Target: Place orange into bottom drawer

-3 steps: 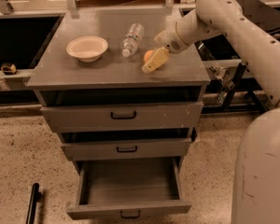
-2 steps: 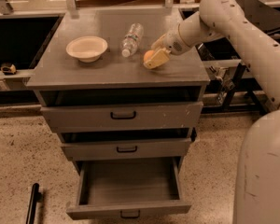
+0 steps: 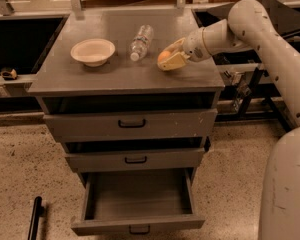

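The orange [image 3: 163,57] sits on the right part of the grey cabinet top [image 3: 90,76], between the two cream fingers of my gripper [image 3: 169,55]. The gripper reaches in from the right and its fingers close around the fruit, one behind it and one in front. The orange still looks to be resting on the top. The bottom drawer [image 3: 138,224] is pulled open below, and its grey tray holds nothing. The middle drawer [image 3: 135,159] and top drawer [image 3: 131,124] are pushed in.
A cream bowl [image 3: 93,51] stands at the left of the cabinet top. A clear plastic water bottle [image 3: 141,41] lies left of the orange. My arm [image 3: 255,39] spans the right side. A black rod [image 3: 34,218] lies on the speckled floor at lower left.
The gripper has shifted slightly back and to the right on the cabinet top, and the orange now shows between its fingers. The drawers, bowl and bottle have not moved.
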### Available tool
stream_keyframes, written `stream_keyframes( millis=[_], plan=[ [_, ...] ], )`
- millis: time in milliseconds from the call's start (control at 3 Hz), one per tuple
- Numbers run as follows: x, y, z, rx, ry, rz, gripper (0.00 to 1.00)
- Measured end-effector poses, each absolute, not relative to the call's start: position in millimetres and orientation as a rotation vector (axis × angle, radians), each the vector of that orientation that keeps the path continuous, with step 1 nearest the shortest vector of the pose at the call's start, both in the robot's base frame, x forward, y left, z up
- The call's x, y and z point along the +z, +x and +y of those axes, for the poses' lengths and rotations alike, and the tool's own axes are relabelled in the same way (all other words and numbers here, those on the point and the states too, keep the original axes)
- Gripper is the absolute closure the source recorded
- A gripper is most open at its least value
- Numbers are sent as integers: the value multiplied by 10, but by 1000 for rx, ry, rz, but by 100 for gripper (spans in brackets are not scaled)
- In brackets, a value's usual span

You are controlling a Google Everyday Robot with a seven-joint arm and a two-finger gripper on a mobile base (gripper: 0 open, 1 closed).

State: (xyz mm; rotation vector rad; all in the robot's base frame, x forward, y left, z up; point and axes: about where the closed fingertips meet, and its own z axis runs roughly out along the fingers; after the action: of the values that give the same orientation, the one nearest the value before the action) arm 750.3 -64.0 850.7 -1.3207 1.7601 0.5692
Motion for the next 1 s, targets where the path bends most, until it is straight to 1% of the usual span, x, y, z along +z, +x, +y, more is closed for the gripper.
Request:
stream_keyframes(
  millis=[333, 667, 1000],
  plan=[
    [8891, 7176, -516, 675, -1314, 1581, 100],
    [9260, 6697, -471, 665, -1294, 1469, 100],
    [9230, 6269, -567, 641, -1226, 1508, 100]
  ],
)
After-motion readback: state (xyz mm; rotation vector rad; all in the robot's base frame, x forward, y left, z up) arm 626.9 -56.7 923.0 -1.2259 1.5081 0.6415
